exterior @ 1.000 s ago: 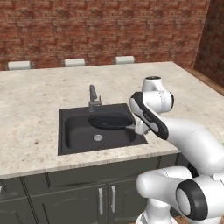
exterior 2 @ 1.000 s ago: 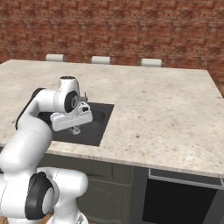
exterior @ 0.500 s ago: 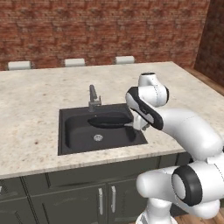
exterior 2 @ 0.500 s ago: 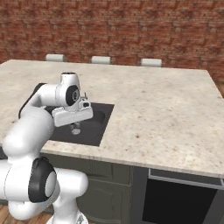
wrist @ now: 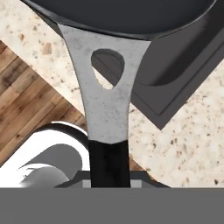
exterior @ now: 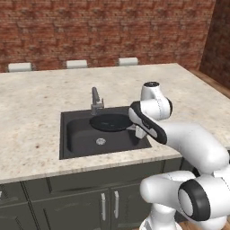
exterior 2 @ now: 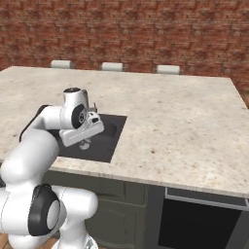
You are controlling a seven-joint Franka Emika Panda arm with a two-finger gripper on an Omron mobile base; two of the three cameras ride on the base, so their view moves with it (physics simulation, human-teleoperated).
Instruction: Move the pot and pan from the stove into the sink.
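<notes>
The black pan (exterior: 110, 122) is over the back right part of the dark sink (exterior: 76, 134), about level with its rim. Its silver handle (wrist: 105, 113) runs out to the right, and my gripper (exterior: 138, 130) is shut on the handle's black end. In the hand view the pan's rim (wrist: 131, 13) fills the top, with a corner of the sink (wrist: 183, 65) below it. I cannot tell whether the pan touches the basin floor. The pot and the stove are out of view.
A small grey faucet (exterior: 95, 99) stands at the sink's back rim, just behind the pan. Speckled stone counter (exterior: 40, 99) surrounds the basin, with a brick wall behind. A dark panel (exterior 2: 204, 223) sits under the counter at the right.
The arm's elbow has shifted and the hand has turned slightly. The pan stays held over the right side of the basin.
</notes>
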